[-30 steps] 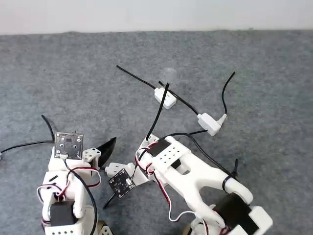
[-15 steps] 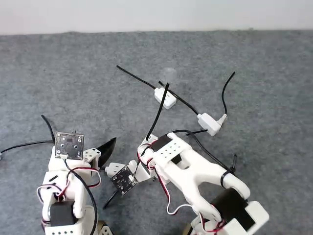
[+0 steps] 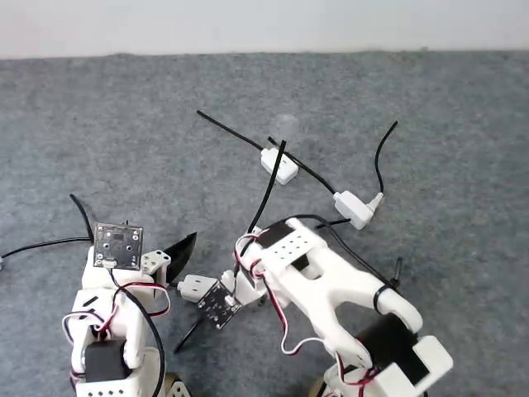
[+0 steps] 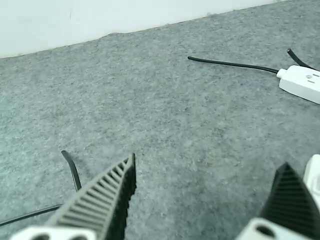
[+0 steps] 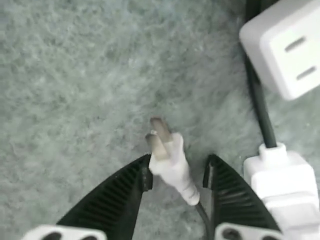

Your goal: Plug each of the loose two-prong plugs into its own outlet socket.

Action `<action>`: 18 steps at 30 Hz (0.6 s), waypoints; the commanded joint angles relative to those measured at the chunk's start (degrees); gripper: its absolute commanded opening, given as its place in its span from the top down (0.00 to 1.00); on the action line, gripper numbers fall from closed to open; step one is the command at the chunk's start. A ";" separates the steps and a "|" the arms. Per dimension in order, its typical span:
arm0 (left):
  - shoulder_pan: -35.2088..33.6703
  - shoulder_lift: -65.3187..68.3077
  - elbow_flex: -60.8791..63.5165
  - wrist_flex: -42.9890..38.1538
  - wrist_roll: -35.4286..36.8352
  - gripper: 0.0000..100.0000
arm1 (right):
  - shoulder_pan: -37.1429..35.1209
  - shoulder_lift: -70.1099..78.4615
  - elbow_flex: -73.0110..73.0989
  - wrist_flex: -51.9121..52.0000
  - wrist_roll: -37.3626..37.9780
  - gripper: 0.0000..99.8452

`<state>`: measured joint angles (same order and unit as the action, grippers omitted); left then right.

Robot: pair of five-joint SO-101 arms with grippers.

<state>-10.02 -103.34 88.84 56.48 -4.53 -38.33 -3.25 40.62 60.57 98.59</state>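
Two black fingers of your right gripper [image 5: 177,165] stood apart, one each side of the white two-prong plug [image 5: 169,159]. The plug lay flat on the grey surface [image 5: 75,60] w/ its prongs [image 5: 157,135] pointing away from the wrist. One finger looked to be touching the plug body and the other had a gap, so nothing was clamped yet.

My read on handling: the plug was small, light, hard plastic, prob. smooth, so it could slip or swivel under a weak pinch. You wanted the hold across the thick body just behind the prongs. Avoid the tapered tail and the thin black cord [image 5: 202,215], since the cord was likely springy enough to twist the plug off line. The prongs were thin metal, so don't lever on them.

Just beside the gripper sat a white block [image 5: 280,185] w/ a black lead [image 5: 260,100] running out of it. Past that lay an outlet socket [image 5: 285,47] w/ its two slots facing up, near the plug but not lined up w/ the prongs.

Your left gripper [image 4: 209,165] hung well above bare surface w/ its fingers wide apart, holding nothing. Farther off lay a second socket [image 4: 302,82]. From the high view, two more white pieces [image 3: 279,165] and [image 3: 354,208] lay well apart from both arms.
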 commanded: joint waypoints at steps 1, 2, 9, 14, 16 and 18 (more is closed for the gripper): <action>-0.44 -0.70 -0.31 -1.58 -0.44 0.59 | 1.45 -0.22 -4.66 3.38 2.29 0.81; -0.44 -0.70 -0.31 -1.58 -0.44 0.59 | 1.36 -0.22 -4.84 3.91 2.73 0.82; -0.44 -0.70 -0.31 -1.58 -0.44 0.59 | 1.10 -0.13 -4.57 4.44 3.60 0.90; -0.44 -0.70 -0.31 -1.58 -0.44 0.59 | -1.45 -0.13 -4.57 5.05 -1.67 0.83; -0.44 -0.70 -0.31 -1.58 -0.44 0.59 | -1.63 -0.13 -4.57 5.05 -1.58 0.83; -0.44 -0.70 -0.31 -1.58 -0.44 0.59 | -1.63 -0.13 -4.57 5.05 -1.58 0.83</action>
<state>-10.02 -103.34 88.84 56.48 -4.53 -39.38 -3.25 38.68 64.88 98.07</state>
